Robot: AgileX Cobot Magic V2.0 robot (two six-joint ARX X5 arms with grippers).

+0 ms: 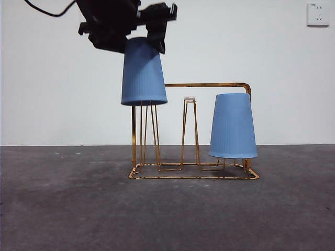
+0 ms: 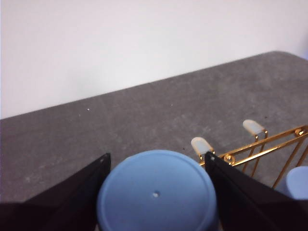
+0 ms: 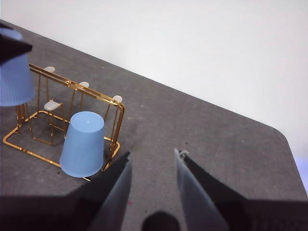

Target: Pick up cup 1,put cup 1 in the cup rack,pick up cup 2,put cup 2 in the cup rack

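Observation:
My left gripper (image 1: 144,44) (image 2: 156,158) is opening around an upside-down blue cup (image 1: 144,73) (image 2: 156,192) (image 3: 14,72), letting go of its base above the left end of the gold wire cup rack (image 1: 209,84) (image 2: 260,149) (image 3: 77,86). The cup's rim is level with the top of the left peg, whose tip is hidden behind it. A second blue cup (image 1: 233,125) (image 3: 84,144) hangs upside down on a peg at the rack's right end. My right gripper (image 3: 153,155) is open and empty, away from the rack over bare table.
The rack stands on a dark grey table (image 1: 63,209) before a white wall. A whitish-tipped peg (image 1: 189,99) in the rack's middle is bare. A wall socket (image 1: 317,14) is at top right. The table's rounded corner (image 3: 284,134) shows in the right wrist view.

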